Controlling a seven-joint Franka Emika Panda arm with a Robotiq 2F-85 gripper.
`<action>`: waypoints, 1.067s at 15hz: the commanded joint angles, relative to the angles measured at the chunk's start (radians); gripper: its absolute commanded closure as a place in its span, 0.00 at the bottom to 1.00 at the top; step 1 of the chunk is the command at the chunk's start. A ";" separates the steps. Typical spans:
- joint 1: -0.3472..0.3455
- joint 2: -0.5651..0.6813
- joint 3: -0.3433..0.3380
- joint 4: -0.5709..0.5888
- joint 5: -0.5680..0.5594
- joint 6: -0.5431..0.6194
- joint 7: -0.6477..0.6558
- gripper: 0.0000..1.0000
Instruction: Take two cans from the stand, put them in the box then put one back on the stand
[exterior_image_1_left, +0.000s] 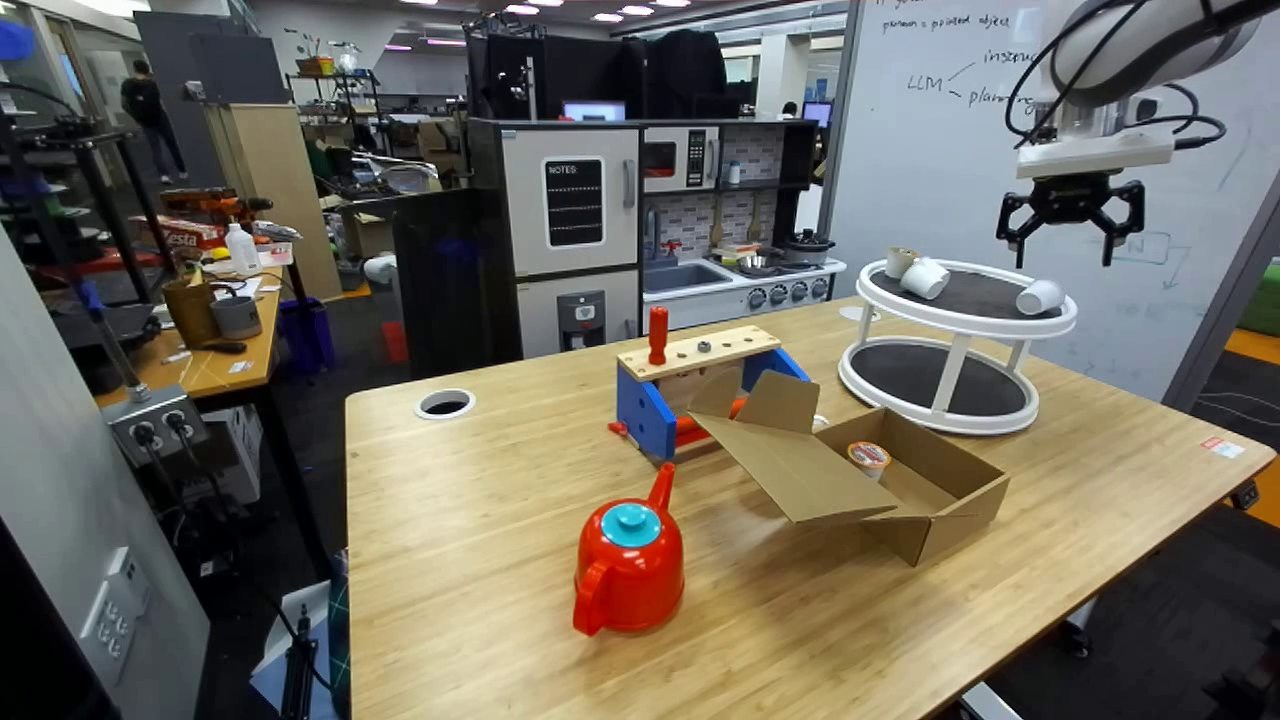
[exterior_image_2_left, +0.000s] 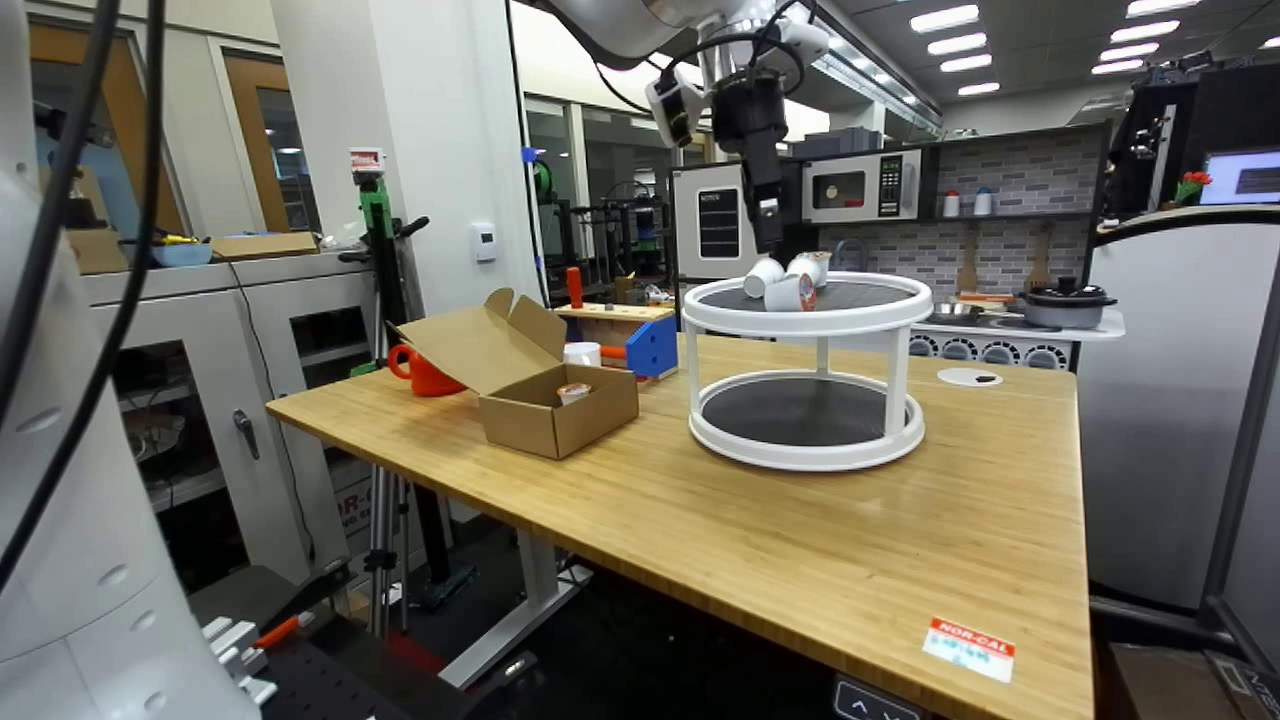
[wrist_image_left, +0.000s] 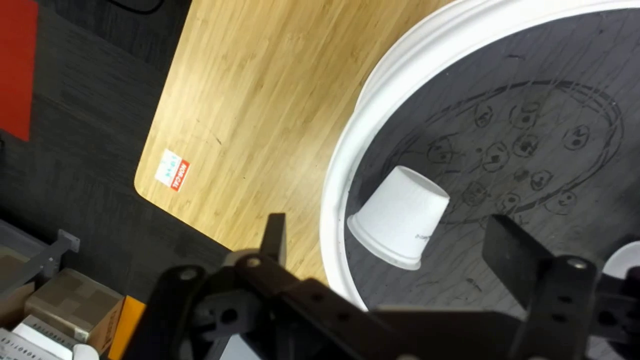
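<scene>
Cans (exterior_image_1_left: 924, 280), three pale tapered cylinders, rest on the dark upper shelf (exterior_image_1_left: 975, 292) of the round white stand (exterior_image_1_left: 950, 375) in an exterior view; a fourth can (exterior_image_1_left: 869, 458), printed lid up, sits inside the brown cardboard box (exterior_image_1_left: 965, 515). Above the stand, the hand (exterior_image_1_left: 1063, 255) has its fingers (exterior_image_1_left: 1108, 247) wide apart. In an exterior view, the desk (exterior_image_2_left: 850, 520) shows wood grain. Wrist view: fingers clear of a tipped can (wrist_image_left: 402, 217).

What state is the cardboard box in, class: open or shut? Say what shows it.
Open: in both exterior views, the box has its lid swung back, and a can shows inside.
</scene>
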 joint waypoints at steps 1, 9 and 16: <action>-0.016 0.024 0.009 0.003 0.009 -0.019 0.013 0.00; -0.015 0.090 0.006 0.026 0.022 -0.032 0.010 0.00; -0.015 0.092 0.004 0.036 0.019 -0.028 0.008 0.00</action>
